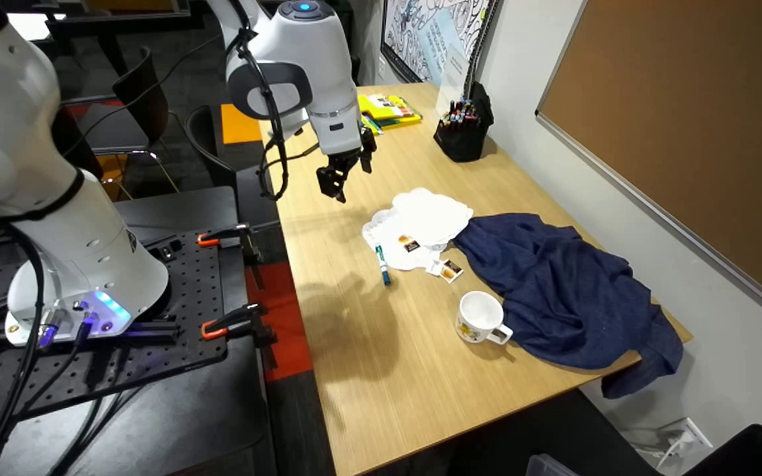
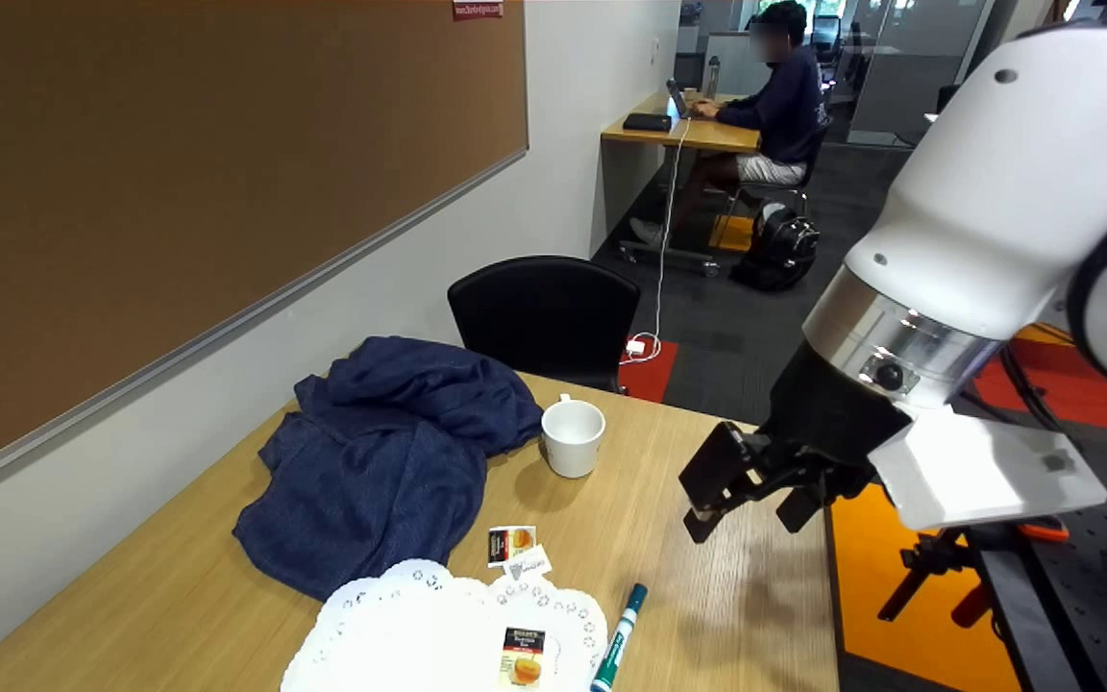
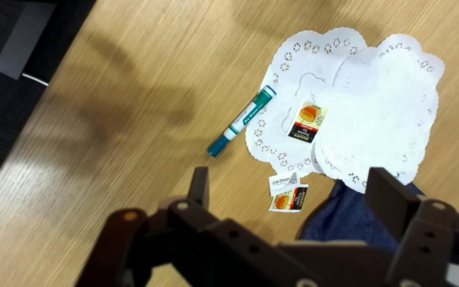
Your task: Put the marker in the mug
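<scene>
The marker (image 1: 383,264) lies flat on the table, its green end on the edge of a paper doily. It is white and green with a blue-green cap, and shows also in an exterior view (image 2: 619,639) and in the wrist view (image 3: 242,120). The white mug (image 1: 479,318) stands upright near the dark blue cloth, its handle on the side; it also shows in an exterior view (image 2: 573,440). I cannot make it out in the wrist view. My gripper (image 1: 353,177) is open and empty above the table, its fingers wide apart in the wrist view (image 3: 289,177), apart from the marker.
White doilies (image 1: 430,215) lie beside the marker with tea packets (image 3: 288,199) on and near them. A dark blue cloth (image 1: 566,291) is bunched beside the mug. A black pen holder (image 1: 464,139) and yellow packs (image 1: 391,109) stand farther back near the wall.
</scene>
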Controlling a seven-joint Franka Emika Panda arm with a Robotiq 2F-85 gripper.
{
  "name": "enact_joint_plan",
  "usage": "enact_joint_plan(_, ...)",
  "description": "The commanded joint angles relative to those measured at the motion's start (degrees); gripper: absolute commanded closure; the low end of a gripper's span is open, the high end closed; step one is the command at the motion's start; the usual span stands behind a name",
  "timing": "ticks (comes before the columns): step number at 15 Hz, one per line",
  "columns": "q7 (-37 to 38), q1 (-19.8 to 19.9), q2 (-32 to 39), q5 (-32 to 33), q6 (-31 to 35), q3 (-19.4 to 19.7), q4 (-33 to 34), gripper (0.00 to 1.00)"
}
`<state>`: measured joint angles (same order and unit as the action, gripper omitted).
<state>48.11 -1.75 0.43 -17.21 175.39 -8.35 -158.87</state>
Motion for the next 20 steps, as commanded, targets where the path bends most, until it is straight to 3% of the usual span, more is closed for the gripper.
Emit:
enact_joint_plan(1, 5.5, -0.9, 5.5, 0.7, 4.9, 0.1, 1.1, 0.00)
enact_joint_plan(4, 8.7, -1.7, 10.2, 0.3, 5.0, 1.6, 2.9, 0.00)
enact_joint_plan(11, 15.9, -8.6, 23.1, -6.3, 5.5, 6.9, 11.6, 0.00)
enact_joint_plan(17, 24.0, -13.9, 33.6, -11.5, 13.7, 9.1, 18.1, 0.00)
enact_joint_plan(20, 25.8, -15.1, 37.8, -13.5, 14.6, 10.3, 20.8, 0.00)
